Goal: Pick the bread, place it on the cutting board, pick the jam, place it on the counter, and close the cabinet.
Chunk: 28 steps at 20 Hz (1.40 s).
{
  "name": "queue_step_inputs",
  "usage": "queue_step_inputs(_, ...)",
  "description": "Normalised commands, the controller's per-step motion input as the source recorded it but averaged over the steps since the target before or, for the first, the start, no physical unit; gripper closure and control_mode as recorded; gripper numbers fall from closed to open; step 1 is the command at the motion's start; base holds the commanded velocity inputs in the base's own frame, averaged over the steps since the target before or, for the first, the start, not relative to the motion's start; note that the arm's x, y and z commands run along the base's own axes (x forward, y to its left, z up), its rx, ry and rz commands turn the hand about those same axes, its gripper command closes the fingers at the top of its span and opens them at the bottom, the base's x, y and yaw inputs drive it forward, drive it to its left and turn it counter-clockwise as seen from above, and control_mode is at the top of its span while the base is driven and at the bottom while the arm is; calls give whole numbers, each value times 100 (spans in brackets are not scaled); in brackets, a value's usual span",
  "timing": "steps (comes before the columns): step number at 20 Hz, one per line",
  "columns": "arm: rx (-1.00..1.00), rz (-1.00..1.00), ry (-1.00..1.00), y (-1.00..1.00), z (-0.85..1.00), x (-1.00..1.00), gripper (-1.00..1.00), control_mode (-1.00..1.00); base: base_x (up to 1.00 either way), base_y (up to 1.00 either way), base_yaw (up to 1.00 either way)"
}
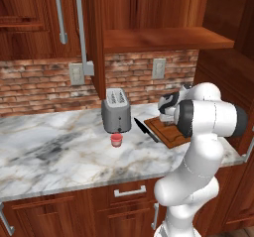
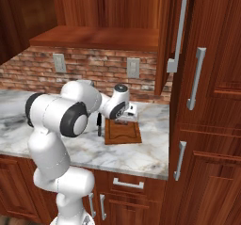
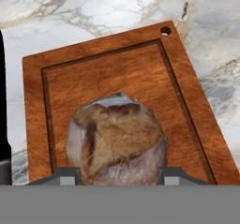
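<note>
The bread (image 3: 117,138), a round brown bun, sits between my gripper's (image 3: 117,174) fingertips (image 3: 65,176), which press on its two sides. It hangs low over the far half of the reddish-brown cutting board (image 3: 108,73). From the base, the gripper (image 1: 168,118) (image 2: 128,119) points down over the cutting board (image 1: 171,133) (image 2: 123,133) at the right end of the counter (image 1: 59,147) (image 2: 141,153). The jam (image 1: 116,140), a small red jar, stands on the marble in front of the toaster. The cabinet (image 1: 96,42) (image 2: 164,31) door stands open above.
A silver toaster (image 1: 116,112) stands against the brick wall. A black knife (image 1: 145,128) (image 2: 99,125) lies along the board's left side. A tall wooden unit (image 2: 207,101) rises right of the counter's end. Drawers (image 1: 130,191) run below.
</note>
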Motion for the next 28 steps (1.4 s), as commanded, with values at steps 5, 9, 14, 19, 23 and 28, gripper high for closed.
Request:
queue_step_inputs(5, 0, 0, 0, -2, -16, 1, -100, -100, 0, 0, 0)
queue_step_inputs(9, 0, 0, 0, -1, -16, 0, -100, -100, 0, 0, 0)
queue_step_inputs(14, 0, 0, 0, 0, -7, 0, -100, -100, 0, 0, 0)
queue_step_inputs(19, 0, 0, 0, 0, 0, -6, -100, -100, 0, 0, 0)
queue_step_inputs(23, 0, 0, -3, -2, 1, -23, -100, -100, 0, 0, 0)
queue_step_inputs(28, 0, 0, -4, -2, 1, -28, -100, -100, 0, 0, 0)
